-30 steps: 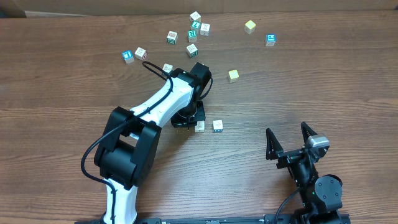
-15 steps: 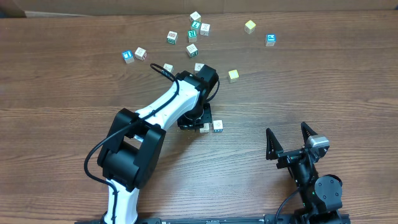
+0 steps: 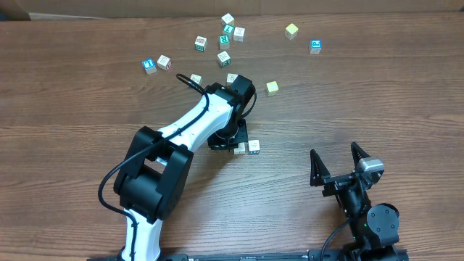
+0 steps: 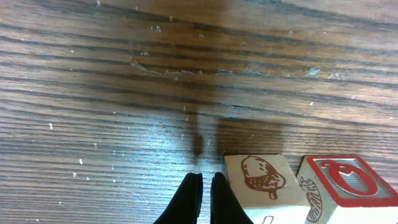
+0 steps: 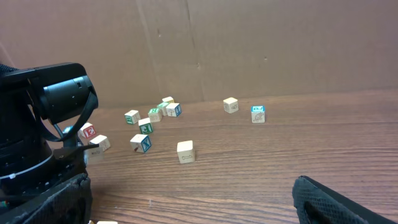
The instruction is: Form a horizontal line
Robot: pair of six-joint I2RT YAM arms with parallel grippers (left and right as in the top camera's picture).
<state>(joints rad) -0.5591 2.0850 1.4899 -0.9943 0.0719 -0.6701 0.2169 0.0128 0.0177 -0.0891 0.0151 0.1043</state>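
Horizontal line (image 3: 248,148), just 2 long

my left arm (image 3: 190,123) stretches forward and rightward toward the middle, wrist tipped downward. my left jaws are pressed together, fingertips (image 4: 186,202) touching, pointing down. my right arm (image 3: 377,221) sits folded low at the near right, and my right jaws stand spread wide, aimed forward.

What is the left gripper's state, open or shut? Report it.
Shut. The left gripper has its fingertips nearly meeting in the wrist view, with nothing between them; the brown-printed cube sits just beside them.
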